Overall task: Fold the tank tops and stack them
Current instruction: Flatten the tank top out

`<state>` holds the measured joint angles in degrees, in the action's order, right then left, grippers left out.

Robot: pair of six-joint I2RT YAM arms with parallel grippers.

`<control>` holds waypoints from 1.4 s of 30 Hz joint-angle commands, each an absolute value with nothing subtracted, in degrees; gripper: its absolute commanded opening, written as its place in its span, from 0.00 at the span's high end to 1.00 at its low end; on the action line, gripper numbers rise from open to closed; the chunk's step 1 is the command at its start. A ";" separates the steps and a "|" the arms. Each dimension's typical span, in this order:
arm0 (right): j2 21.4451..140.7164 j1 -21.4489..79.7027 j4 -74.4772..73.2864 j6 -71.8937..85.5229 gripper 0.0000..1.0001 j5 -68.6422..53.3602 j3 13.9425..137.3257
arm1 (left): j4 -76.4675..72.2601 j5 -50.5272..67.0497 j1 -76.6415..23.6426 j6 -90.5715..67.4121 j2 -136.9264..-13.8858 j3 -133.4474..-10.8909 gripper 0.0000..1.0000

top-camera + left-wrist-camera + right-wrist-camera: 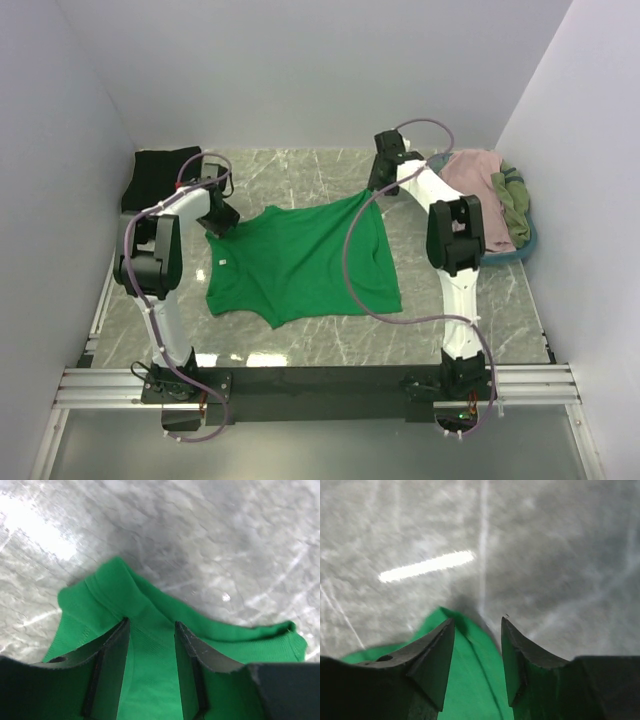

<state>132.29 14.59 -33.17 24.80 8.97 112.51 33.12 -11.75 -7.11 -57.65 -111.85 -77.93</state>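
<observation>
A bright green tank top point(300, 262) lies spread flat in the middle of the marble table point(330, 170). My left gripper point(222, 225) stands at its far left strap. In the left wrist view that gripper point(151, 622) is open, its jaws apart over the green cloth point(105, 587). My right gripper point(381, 182) is at the top's far right corner. In the right wrist view this gripper point(478, 620) is open too, with the green corner point(470, 680) lying loose between its jaws. A black tank top point(160, 172) sits folded at the far left.
At the right edge stands a teal basket point(522, 248) holding a dusty pink top point(478, 185) and an olive top point(513, 200). White walls close in the table on the left, back and right. Purple cables loop off both arms.
</observation>
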 commanded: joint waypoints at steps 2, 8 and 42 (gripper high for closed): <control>119.99 13.98 -30.33 24.78 0.50 11.78 102.70 | 32.43 -10.28 -6.33 -55.99 -113.55 -80.77 0.53; 103.03 14.50 -24.09 26.10 0.52 8.09 78.51 | 31.99 -9.40 -5.80 -55.81 -116.10 -81.82 0.53; 93.96 26.80 -23.97 26.98 1.00 19.85 60.82 | 31.82 -8.79 -2.99 -55.28 -115.93 -81.12 0.54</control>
